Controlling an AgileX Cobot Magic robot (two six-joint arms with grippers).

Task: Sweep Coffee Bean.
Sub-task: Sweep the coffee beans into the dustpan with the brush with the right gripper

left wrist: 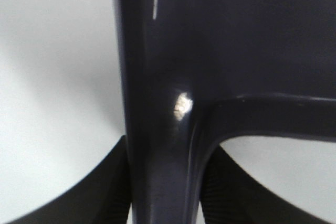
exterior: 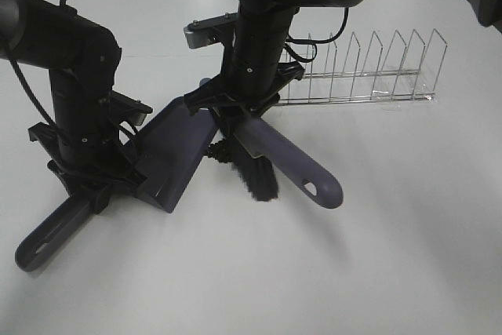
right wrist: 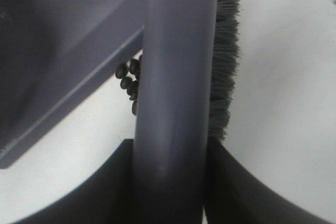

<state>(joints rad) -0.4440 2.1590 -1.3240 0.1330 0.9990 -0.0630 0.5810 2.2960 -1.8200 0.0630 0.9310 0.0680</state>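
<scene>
Ok, status: left gripper (exterior: 92,187) is clenched on the dustpan (exterior: 169,158) handle, lower left of the overhead frame. The handle end sticks out toward the bottom-left corner. The pan rests on the table (exterior: 369,272) at centre-left, open edge facing the middle. Left wrist view confirms the hold: handle pinched between both fingers (left wrist: 89,198), contact on each side. Right gripper (exterior: 245,115) is grasping the brush (exterior: 306,178) near its head, centre of frame. The brush handle points to lower right, black bristles (exterior: 260,180) down at the table. Right wrist view shows the brush handle wedged tight between that gripper's fingers. Coffee beans (exterior: 217,151): small dark cluster on the table at centre, between the dustpan's open edge and the bristles, just beside both. Right wrist view shows a few beans right at the pan lip, partly hidden behind the brush handle; can't tell if any are inside the pan. Wire rack (exterior: 369,68) upper right, well apart.
</scene>
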